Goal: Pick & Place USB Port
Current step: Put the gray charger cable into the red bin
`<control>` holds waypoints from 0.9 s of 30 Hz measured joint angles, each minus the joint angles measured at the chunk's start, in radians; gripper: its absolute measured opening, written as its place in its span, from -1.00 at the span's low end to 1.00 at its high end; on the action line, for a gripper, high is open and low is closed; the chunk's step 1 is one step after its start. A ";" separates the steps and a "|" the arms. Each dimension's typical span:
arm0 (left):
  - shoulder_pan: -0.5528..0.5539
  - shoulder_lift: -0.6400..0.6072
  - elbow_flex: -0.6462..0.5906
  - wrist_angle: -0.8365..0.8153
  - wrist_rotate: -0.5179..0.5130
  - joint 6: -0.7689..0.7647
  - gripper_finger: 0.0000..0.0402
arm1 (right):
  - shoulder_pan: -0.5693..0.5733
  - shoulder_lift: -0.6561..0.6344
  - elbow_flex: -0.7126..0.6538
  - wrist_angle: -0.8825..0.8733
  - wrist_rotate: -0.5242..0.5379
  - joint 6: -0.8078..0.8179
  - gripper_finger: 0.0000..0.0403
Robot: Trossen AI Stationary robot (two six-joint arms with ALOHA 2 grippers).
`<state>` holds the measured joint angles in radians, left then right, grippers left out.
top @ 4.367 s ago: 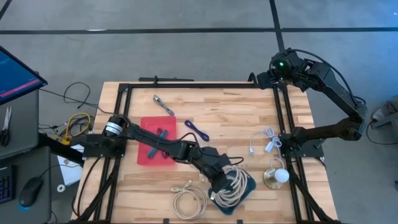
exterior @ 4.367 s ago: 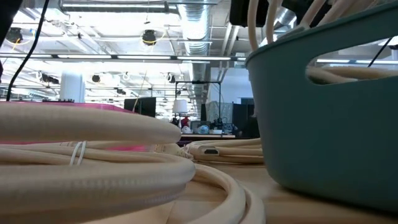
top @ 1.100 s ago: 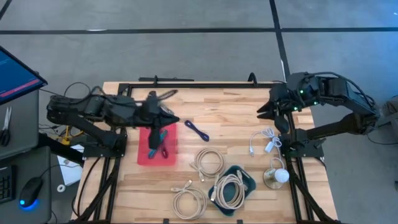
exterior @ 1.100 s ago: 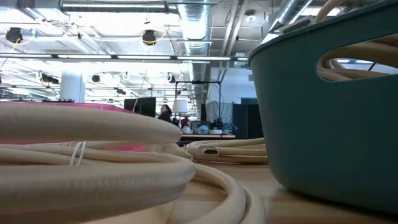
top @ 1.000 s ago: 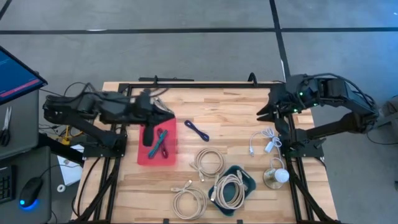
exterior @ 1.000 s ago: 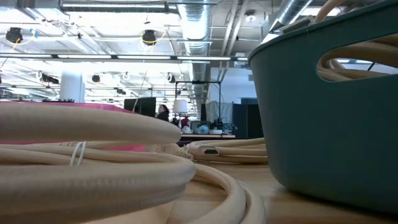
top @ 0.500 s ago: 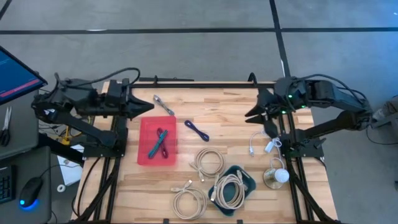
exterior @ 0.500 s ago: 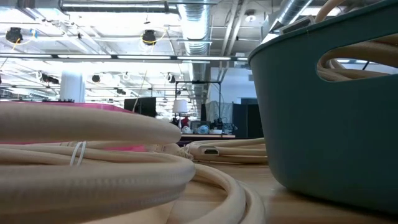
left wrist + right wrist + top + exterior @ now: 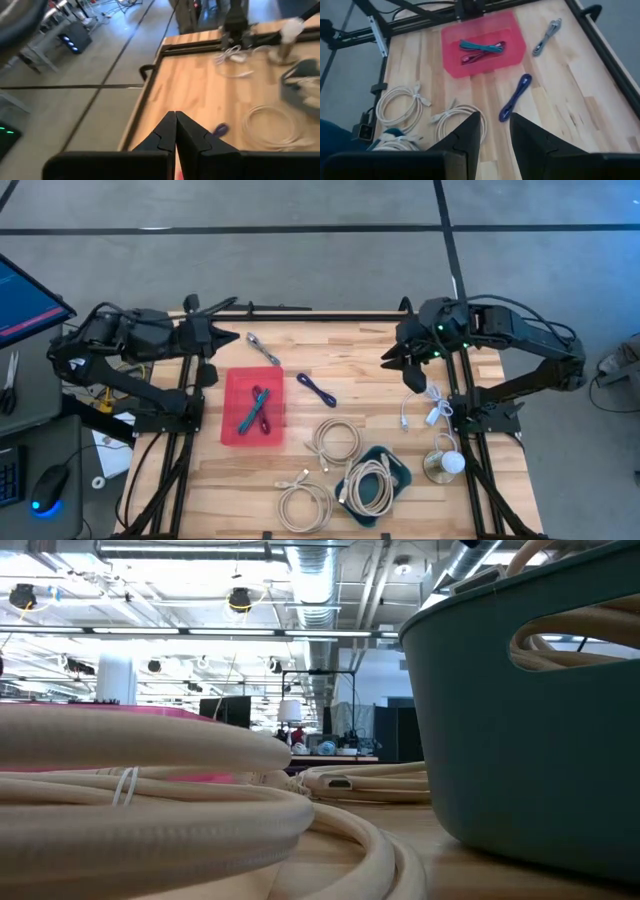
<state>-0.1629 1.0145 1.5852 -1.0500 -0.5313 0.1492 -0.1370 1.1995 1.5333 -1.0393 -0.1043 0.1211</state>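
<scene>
1. High view: purple USB cable (image 9: 316, 389) lies on the desk (image 9: 370, 370) beside the red tray (image 9: 254, 407); left gripper (image 9: 213, 345) jaws closed, empty.
2. Right wrist: right gripper (image 9: 494, 131) jaws parted, empty.
3. Low view: cream cable coils (image 9: 150, 790), teal bin (image 9: 530, 710), ceiling lights.

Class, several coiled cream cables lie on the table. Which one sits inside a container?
The cream coil in the teal basket near the table's front edge. The other two cream coils lie bare on the wood.

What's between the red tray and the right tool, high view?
High view: the blue cable lies on the wood between the red tray and the right tool, nearer the tray. Beyond it the boards are bare up to the tool.
</scene>
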 joint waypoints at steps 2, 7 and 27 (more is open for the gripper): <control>0.035 0.000 0.000 0.002 0.000 0.047 -0.97 | -0.014 0.000 0.000 0.000 0.000 0.000 -0.52; 0.134 0.011 0.000 0.002 0.000 0.217 -0.97 | -0.043 -0.004 0.000 0.000 0.000 0.001 -0.52; 0.826 0.249 0.000 -0.100 0.479 0.750 -0.97 | -0.147 -0.003 0.000 -0.140 0.000 0.000 -0.52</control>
<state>0.6630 1.2635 1.5856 -1.1496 -0.0525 0.8997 -0.2844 1.1965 1.5333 -1.1797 -0.1040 0.1215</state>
